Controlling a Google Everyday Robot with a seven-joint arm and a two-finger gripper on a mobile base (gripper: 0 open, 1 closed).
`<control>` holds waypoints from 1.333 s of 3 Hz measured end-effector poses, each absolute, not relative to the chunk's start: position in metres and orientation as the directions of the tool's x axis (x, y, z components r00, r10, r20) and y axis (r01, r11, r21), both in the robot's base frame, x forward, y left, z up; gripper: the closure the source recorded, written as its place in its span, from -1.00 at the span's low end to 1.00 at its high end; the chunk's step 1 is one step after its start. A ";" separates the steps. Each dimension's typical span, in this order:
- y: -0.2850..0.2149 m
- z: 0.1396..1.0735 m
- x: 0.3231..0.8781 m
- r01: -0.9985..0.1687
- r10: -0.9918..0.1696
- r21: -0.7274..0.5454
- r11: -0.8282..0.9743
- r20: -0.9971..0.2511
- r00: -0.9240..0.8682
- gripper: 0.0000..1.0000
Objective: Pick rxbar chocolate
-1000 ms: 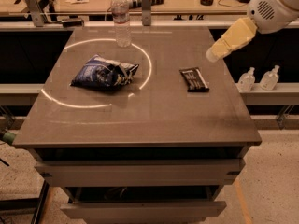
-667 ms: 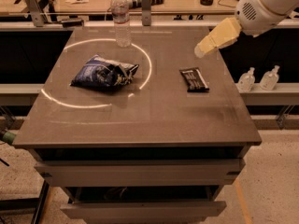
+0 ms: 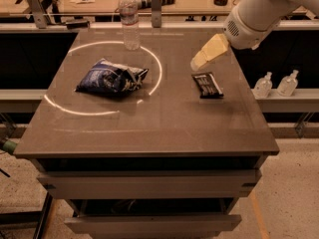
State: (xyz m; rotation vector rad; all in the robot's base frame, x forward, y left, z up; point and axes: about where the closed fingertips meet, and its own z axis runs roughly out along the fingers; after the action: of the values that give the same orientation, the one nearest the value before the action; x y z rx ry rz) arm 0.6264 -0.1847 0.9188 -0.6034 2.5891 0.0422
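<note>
Since the chocolate bar (image 3: 207,84) lies flat on the table (image 3: 164,128) with nothing gripping it, the pick itself is not yet done. The gripper (image 3: 198,62) hangs in the air just beyond the bar's far end and a little to its left, apart from the wrapper and carrying nothing. Whether it is released or clenched I cannot tell. As I judge it, only the approach is partly made: lining up over the bar, coming down, closing on it and lifting all remain.

As for containers, a crumpled blue snack bag (image 3: 112,77) sits well to the left of the bar, puffy and closed as far as can be seen, its contents hidden. A clear water bottle (image 3: 130,21) stands upright and capped, farther back and left of the bar; how much it holds I cannot make out. Two small bottles (image 3: 263,85) stand on a ledge off the table, to the right of the bar.
</note>
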 end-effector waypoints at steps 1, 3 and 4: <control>-0.185 0.920 0.627 -0.425 -0.412 -0.081 0.902 -0.461 -0.786 -1.00; -0.177 0.910 0.631 -0.387 -0.389 -0.091 0.918 -0.414 -0.823 -1.00; -0.161 0.890 0.637 -0.336 -0.360 -0.130 0.933 -0.323 -0.875 -1.00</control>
State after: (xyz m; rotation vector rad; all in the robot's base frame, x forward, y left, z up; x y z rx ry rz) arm 0.6373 -0.1615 0.8903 -0.5094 2.7447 -0.0986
